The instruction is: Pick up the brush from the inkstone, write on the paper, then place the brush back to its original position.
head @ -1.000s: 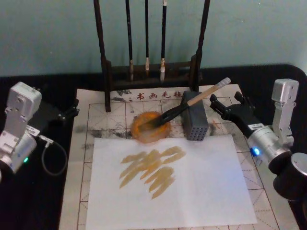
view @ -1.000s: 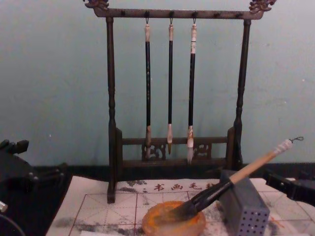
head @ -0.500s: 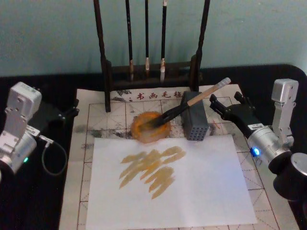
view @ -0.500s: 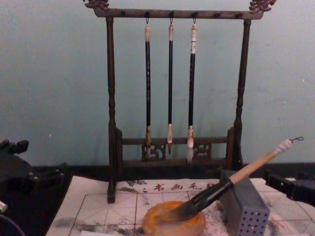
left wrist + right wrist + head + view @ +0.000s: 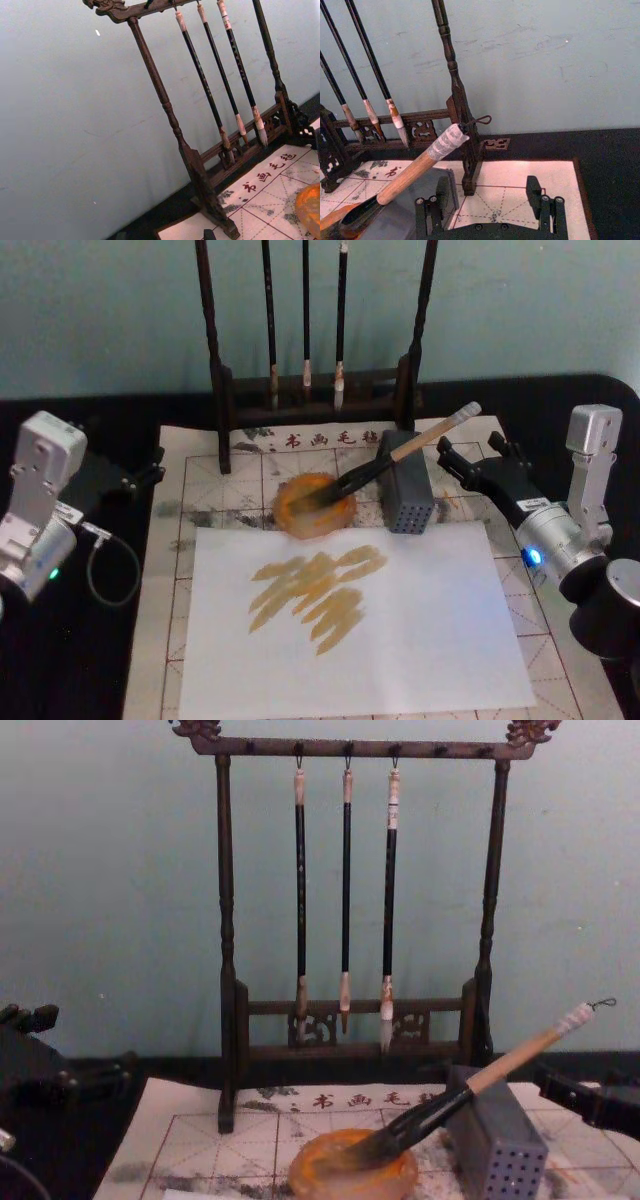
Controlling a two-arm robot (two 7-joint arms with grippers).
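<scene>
The brush (image 5: 402, 450) lies slanted, its dark bristles in the round orange inkstone (image 5: 290, 508) and its tan handle propped on a grey block (image 5: 405, 495). Its white end with the cord loop (image 5: 447, 141) points toward my right gripper (image 5: 470, 452), which stands open just behind and to the right of it, touching nothing (image 5: 487, 186). The red-grid paper (image 5: 205, 465) covers the table; a plain white sheet (image 5: 420, 620) with tan strokes lies on it. From the chest, the brush (image 5: 480, 1082) rises from the inkstone (image 5: 350, 1182). My left gripper (image 5: 125, 455) sits open at the far left.
A dark wooden rack (image 5: 222, 390) with three slim hanging brushes (image 5: 345, 890) stands at the back edge of the paper, right behind the inkstone. A loose cable (image 5: 105, 565) loops beside the left arm. A teal wall closes the back.
</scene>
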